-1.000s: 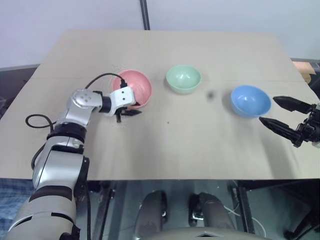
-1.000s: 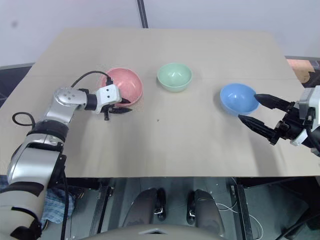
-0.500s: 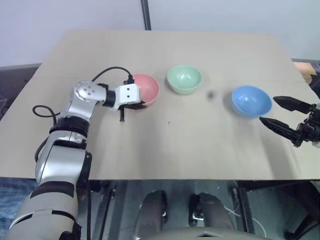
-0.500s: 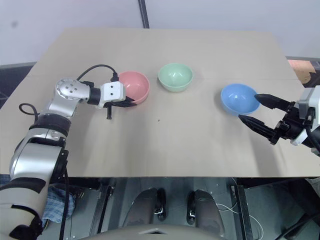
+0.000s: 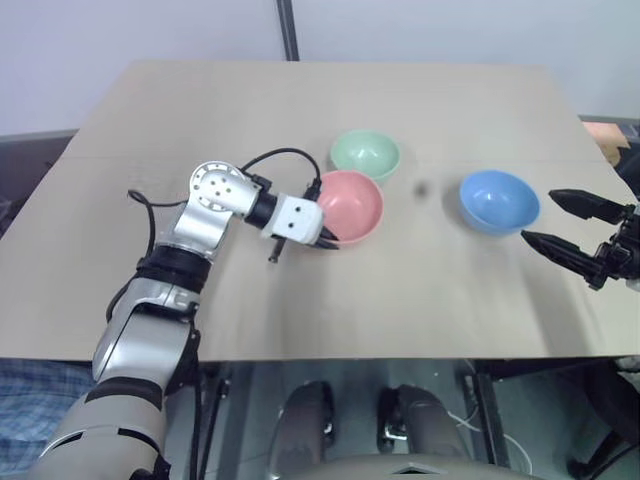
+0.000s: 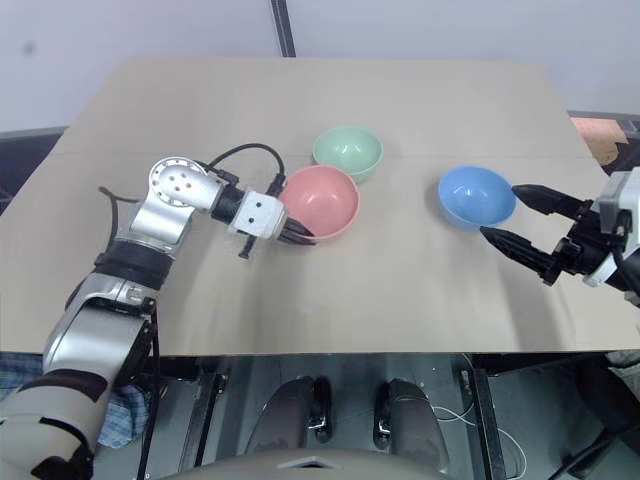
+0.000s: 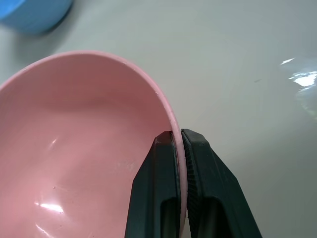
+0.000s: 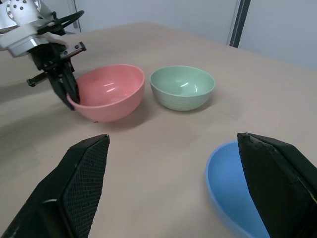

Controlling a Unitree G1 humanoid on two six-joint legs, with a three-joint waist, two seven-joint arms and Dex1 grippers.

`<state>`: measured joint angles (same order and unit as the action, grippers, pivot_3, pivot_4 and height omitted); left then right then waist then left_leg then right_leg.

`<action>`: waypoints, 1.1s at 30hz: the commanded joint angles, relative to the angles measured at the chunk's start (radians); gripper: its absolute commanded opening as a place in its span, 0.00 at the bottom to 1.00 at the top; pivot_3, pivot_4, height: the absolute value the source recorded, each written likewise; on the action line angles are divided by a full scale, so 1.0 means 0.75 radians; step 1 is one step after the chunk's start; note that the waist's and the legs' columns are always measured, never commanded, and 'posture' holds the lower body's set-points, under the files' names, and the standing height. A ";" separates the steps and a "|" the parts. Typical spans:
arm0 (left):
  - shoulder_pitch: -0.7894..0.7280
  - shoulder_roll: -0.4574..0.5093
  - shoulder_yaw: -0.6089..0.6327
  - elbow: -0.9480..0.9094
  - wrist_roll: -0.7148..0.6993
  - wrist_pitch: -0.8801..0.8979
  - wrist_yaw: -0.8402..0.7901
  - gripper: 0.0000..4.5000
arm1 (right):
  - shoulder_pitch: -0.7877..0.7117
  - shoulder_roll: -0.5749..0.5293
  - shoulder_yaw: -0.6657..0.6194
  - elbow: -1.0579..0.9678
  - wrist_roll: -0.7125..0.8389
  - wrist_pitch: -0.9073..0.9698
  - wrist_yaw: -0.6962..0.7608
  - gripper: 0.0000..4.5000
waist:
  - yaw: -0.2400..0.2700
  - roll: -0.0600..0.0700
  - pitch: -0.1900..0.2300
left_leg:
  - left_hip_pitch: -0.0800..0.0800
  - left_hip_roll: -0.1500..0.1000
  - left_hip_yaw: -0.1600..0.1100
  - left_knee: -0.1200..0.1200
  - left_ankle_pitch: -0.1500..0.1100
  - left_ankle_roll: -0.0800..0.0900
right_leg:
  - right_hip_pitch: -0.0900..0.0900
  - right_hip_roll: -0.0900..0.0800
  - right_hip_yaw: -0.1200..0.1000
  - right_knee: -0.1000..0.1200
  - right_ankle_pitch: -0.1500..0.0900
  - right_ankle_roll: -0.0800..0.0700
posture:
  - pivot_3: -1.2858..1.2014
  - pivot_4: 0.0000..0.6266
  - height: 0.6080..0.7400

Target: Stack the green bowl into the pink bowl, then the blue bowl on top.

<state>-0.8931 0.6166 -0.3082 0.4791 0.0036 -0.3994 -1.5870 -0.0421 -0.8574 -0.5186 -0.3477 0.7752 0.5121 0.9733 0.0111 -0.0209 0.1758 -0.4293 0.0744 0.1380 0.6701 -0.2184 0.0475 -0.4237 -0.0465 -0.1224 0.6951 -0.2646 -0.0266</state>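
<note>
The left gripper (image 7: 177, 144) is clamped on the rim of the pink bowl (image 5: 349, 205), one finger inside and one outside. That bowl sits near the middle of the desk (image 5: 300, 110), just beside the green bowl (image 5: 365, 153), which lies toward the far edge. The blue bowl (image 5: 498, 201) stands nearer the right edge. The right gripper (image 5: 565, 228) hovers beside it, spread wide and empty.

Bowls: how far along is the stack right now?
Nothing is stacked yet. In hand: the left end effector is shut on the pink bowl's rim, holding it just in front of the green bowl. The right end effector waits open beside the blue bowl. Left: green into pink, then blue on top.
</note>
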 commanded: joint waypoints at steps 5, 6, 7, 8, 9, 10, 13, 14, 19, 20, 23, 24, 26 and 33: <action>0.003 0.079 -0.121 -0.189 -0.124 0.006 -0.037 0.01 | -0.009 -0.020 -0.033 -0.021 0.005 -0.017 0.006 1.00 | 0.005 0.000 0.000 | -0.001 -0.001 0.000 0.000 0.000 0.000 | 0.000 0.000 0.000 -0.001 0.000 0.000 | 0.52 0.24 1.00; 0.008 0.096 -0.145 -0.222 -0.154 0.030 -0.037 0.01 | -0.009 -0.019 -0.033 -0.021 0.004 -0.018 0.006 1.00 | 0.005 0.000 0.000 | -0.001 -0.001 0.000 0.000 0.000 0.000 | 0.000 0.000 0.000 0.000 0.000 0.000 | 0.52 0.24 1.00; 0.010 0.108 -0.164 -0.245 -0.174 0.032 -0.037 0.01 | -0.009 -0.018 -0.033 -0.022 0.004 -0.017 0.005 1.00 | 0.005 0.000 0.000 | -0.001 -0.001 0.000 0.000 0.000 0.000 | 0.000 0.000 0.000 -0.001 0.000 0.000 | 0.52 0.24 1.00; 0.012 0.110 -0.171 -0.260 -0.180 0.030 -0.037 0.01 | -0.008 -0.018 -0.033 -0.023 0.004 -0.017 0.004 1.00 | 0.005 0.000 0.000 | -0.001 -0.001 0.000 0.000 0.000 0.000 | 0.000 0.000 0.000 -0.001 0.000 0.000 | 0.52 0.24 1.00; 0.012 0.112 -0.176 -0.268 -0.183 0.024 -0.037 0.01 | -0.008 -0.018 -0.033 -0.025 0.004 -0.017 0.004 1.00 | 0.005 0.000 0.000 | -0.001 -0.001 0.000 0.000 0.000 0.000 | 0.000 0.000 0.000 -0.001 0.000 0.000 | 0.52 0.24 1.00; 0.012 0.116 -0.185 -0.277 -0.193 0.025 -0.037 0.01 | -0.008 -0.018 -0.033 -0.025 0.004 -0.016 0.003 1.00 | 0.004 0.000 0.000 | -0.001 -0.001 0.000 0.000 0.000 0.000 | 0.000 0.000 0.000 0.000 0.000 0.000 | 0.52 0.24 1.00; 0.023 0.128 -0.213 -0.316 -0.247 0.054 -0.037 0.01 | -0.010 -0.015 -0.029 -0.024 0.002 -0.017 0.001 1.00 | 0.004 0.000 0.000 | -0.001 -0.001 -0.001 0.000 0.000 0.000 | 0.000 0.000 0.000 0.000 0.000 0.000 | 0.52 0.24 1.00; 0.024 0.130 -0.217 -0.320 -0.255 0.058 -0.037 0.01 | -0.010 -0.015 -0.029 -0.024 0.002 -0.018 0.000 1.00 | 0.004 0.000 0.000 | -0.001 -0.001 0.000 0.000 0.000 0.000 | 0.000 0.000 0.000 0.000 0.000 0.000 | 0.52 0.24 1.00; 0.025 0.106 -0.180 -0.297 -0.235 0.059 -0.035 0.45 | -0.016 -0.015 -0.021 -0.015 -0.002 -0.021 0.005 1.00 | 0.004 0.000 0.000 | -0.001 -0.001 0.000 0.000 0.000 0.000 | 0.000 0.000 0.000 0.000 0.000 0.000 | 0.52 0.24 1.00; 0.028 0.102 -0.173 -0.292 -0.227 0.056 -0.032 0.55 | -0.018 -0.015 -0.019 -0.013 -0.003 -0.023 0.007 1.00 | 0.005 0.000 0.000 | -0.001 -0.001 0.000 0.000 0.000 0.000 | 0.000 0.000 0.000 0.000 0.000 0.000 | 0.52 0.24 1.00; 0.033 0.098 -0.162 -0.282 -0.207 0.042 -0.023 0.92 | -0.022 -0.015 -0.015 -0.009 -0.006 -0.023 0.010 1.00 | 0.004 0.000 0.000 | -0.001 -0.001 0.000 0.000 0.000 0.000 | 0.000 0.000 0.000 0.000 0.000 0.000 | 0.52 0.24 1.00; 0.035 0.095 -0.156 -0.280 -0.205 0.035 -0.015 0.96 | -0.024 -0.015 -0.014 -0.007 -0.007 -0.024 0.010 1.00 | 0.004 0.000 0.000 | -0.001 -0.001 0.000 0.000 0.000 0.000 | 0.000 0.000 0.000 0.000 0.000 0.000 | 0.52 0.24 1.00; 0.038 0.091 -0.138 -0.280 -0.200 0.049 0.009 0.96 | -0.028 -0.015 -0.009 -0.003 -0.007 -0.025 0.013 1.00 | 0.004 0.000 0.000 | -0.001 -0.001 0.000 0.001 0.000 0.000 | 0.000 0.000 0.000 0.000 0.000 0.000 | 0.52 0.24 1.00; 0.103 0.098 0.100 -0.380 -0.405 0.414 0.173 0.96 | -0.044 -0.009 0.016 0.006 -0.016 -0.026 0.018 1.00 | 0.000 0.000 0.000 | -0.001 0.000 -0.001 0.000 0.000 0.000 | 0.000 0.000 0.001 0.000 0.000 0.000 | 0.52 0.24 1.00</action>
<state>-0.8273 0.6748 -0.3029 0.2489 -0.2308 -0.1807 -1.4916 -0.0600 -0.8581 -0.4917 -0.3357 0.7574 0.5112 0.9796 0.0115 -0.0209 0.1758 -0.4297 0.0744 0.1377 0.6704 -0.2183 0.0475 -0.4237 -0.0468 -0.1218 0.6950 -0.2646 -0.0266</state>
